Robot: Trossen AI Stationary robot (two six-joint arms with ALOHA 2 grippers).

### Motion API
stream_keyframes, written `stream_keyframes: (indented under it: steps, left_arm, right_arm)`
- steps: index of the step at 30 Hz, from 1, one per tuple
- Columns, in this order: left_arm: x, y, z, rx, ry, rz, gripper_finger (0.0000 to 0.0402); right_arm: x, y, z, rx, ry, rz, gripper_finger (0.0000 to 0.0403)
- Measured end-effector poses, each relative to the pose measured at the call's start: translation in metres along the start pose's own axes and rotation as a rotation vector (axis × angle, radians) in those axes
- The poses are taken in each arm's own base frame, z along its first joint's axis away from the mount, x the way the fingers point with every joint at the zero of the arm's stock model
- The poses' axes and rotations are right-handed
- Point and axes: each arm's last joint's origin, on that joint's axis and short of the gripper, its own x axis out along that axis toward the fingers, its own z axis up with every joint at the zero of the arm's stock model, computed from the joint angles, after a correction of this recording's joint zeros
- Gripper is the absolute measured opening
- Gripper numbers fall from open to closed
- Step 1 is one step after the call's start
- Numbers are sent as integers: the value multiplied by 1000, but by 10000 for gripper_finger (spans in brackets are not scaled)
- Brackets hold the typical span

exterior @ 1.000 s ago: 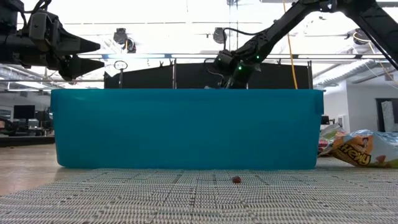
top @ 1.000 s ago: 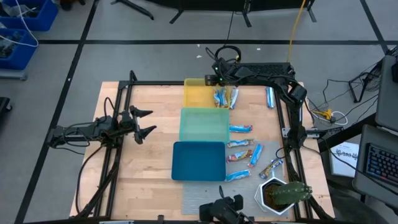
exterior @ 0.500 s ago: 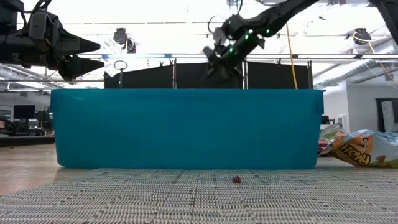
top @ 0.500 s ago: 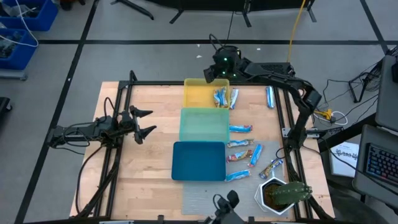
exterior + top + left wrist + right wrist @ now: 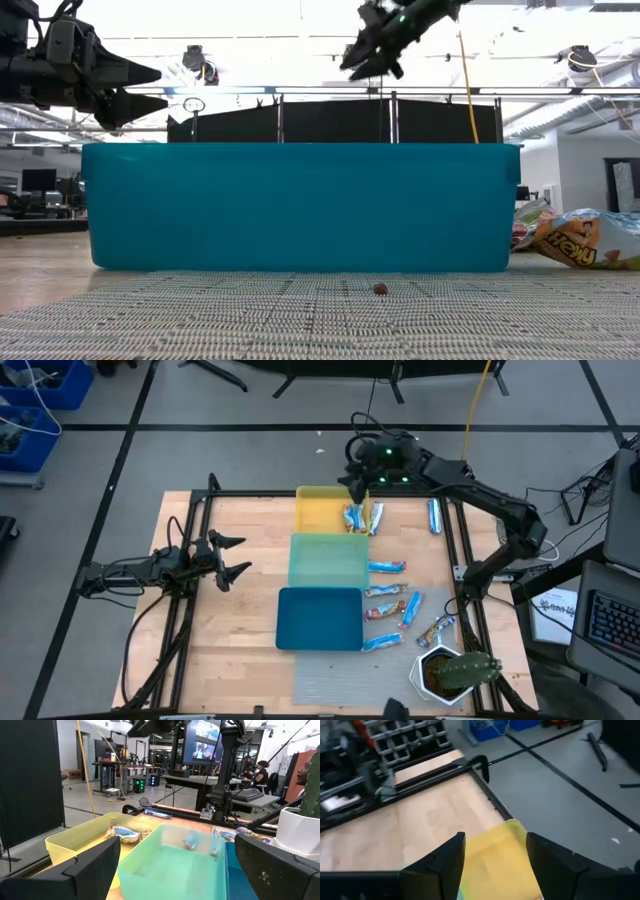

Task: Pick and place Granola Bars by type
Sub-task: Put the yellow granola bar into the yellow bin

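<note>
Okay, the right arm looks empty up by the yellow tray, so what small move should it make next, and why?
Probably swing the right end effector back over the table toward the loose granola bars beside the green tray. Its fingers are open and empty, raised above the yellow tray, which already holds bars, while several more lie unsorted to the trays' right. The left end effector waits at the table's left.

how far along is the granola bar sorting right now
Early stage. Done: two shiny blue-wrapped granola bars lie at the yellow plastic tray's right edge. In hand: nothing; the right gripper is open and empty above the table's far edge, and the left gripper waits open at the left side. Left: seven loose wrapped bars on the wood; the pale green tray and the teal tray look empty.
</note>
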Motion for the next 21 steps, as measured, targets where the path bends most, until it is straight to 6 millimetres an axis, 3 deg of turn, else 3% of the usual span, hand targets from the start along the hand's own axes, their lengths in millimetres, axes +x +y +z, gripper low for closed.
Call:
stream_keyframes:
  steps: [5,11,21]
  left_arm:
    - [0,0,0,0,0,0,392]
    - [0,0,0,0,0,0,392]
    - [0,0,0,0,0,0,392]
  right_arm:
    - [-30,17,5,-99,53,41,201]
    - [-55,38,-2,-197,196,124,201]
    - [-81,77,-33,-363,489,232,201]
